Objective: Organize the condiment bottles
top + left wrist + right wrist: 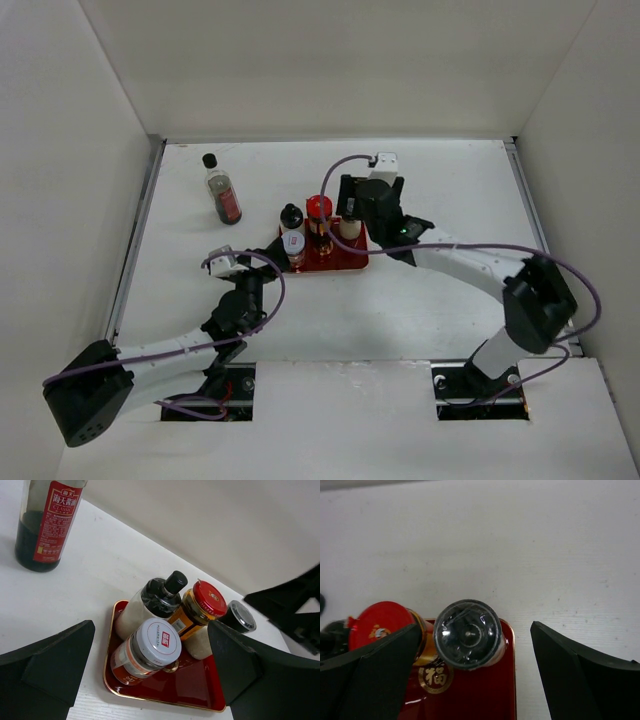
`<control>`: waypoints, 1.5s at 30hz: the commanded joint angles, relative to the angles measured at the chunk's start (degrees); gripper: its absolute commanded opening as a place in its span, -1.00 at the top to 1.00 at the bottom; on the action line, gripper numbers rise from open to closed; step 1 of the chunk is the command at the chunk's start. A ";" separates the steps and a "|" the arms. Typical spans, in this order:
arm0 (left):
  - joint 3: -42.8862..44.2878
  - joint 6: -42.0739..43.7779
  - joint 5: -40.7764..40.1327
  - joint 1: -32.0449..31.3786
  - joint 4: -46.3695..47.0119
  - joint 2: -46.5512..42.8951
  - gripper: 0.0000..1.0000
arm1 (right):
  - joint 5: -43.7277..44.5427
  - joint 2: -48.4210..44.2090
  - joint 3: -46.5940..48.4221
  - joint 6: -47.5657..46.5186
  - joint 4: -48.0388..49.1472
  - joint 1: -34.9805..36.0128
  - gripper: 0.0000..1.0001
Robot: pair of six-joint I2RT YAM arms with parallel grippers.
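A flat red tray (345,258) holds several condiment bottles: a short black-capped bottle (291,216), a grey-lidded jar (294,243), a red-capped brown jar (319,208) and a dark-lidded shaker (349,207). The tall clear bottle with blackish liquid (222,190) stands alone on the table, far left. My left gripper (150,680) is open and empty, just short of the tray's near-left side, facing the grey-lidded jar (150,647). My right gripper (475,680) is open above the tray's far right corner, with the shaker (467,634) between its fingers but not touched. The red cap (380,625) is beside it.
White walls close in the table on the left, back and right. The right arm (295,610) hangs over the tray's far side. The tray's near right part (200,685) is bare.
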 commanded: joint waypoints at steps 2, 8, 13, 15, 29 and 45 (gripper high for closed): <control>4.13 -0.04 -0.59 0.67 -1.54 0.17 -1.00 | 7.81 -13.29 -3.21 0.68 2.39 2.73 -1.00; 17.22 2.69 2.04 3.65 -22.61 2.03 -1.00 | 7.99 -22.35 -13.66 0.76 3.35 3.97 -1.00; 28.90 7.42 2.47 8.48 -36.86 -1.31 -1.00 | 2.12 -26.49 -22.36 2.69 7.82 4.06 -0.75; 34.09 9.19 4.49 12.25 -41.53 -0.88 -1.00 | -0.09 -26.67 -25.27 3.57 10.64 4.06 0.19; 57.93 8.58 12.68 27.56 -62.29 16.86 -0.60 | -2.38 -33.00 -39.87 3.93 25.06 3.88 -0.52; 67.60 9.46 18.21 37.67 -61.15 33.66 -0.17 | -3.79 -30.36 -38.90 3.22 25.50 4.32 -0.65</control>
